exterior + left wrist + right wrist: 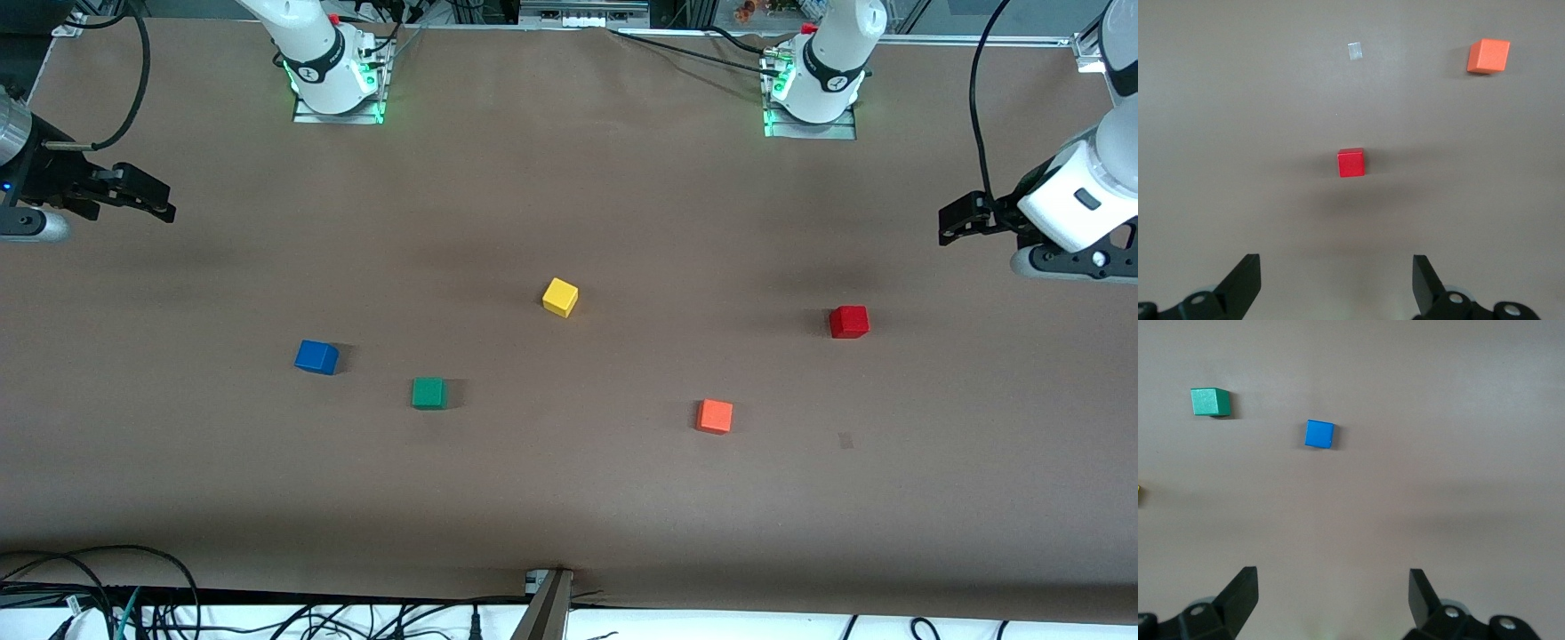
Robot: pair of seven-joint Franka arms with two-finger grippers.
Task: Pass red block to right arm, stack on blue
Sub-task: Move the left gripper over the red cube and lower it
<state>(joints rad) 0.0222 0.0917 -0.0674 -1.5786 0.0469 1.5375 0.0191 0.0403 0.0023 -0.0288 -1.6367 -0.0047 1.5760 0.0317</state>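
Note:
The red block [848,321] lies on the table toward the left arm's end; it also shows in the left wrist view [1351,163]. The blue cube [316,356] lies toward the right arm's end and shows in the right wrist view [1319,433]. My left gripper [956,222] is open and empty, up in the air near the table's edge at its own end, apart from the red block; it shows in its wrist view [1337,280]. My right gripper [147,196] is open and empty, raised at its own end; it shows in its wrist view [1333,597].
A yellow cube [560,297] lies mid-table. A green cube [428,392] lies beside the blue one, nearer the front camera. An orange cube [715,415] lies nearer the front camera than the red block. A small grey mark [845,439] is on the table.

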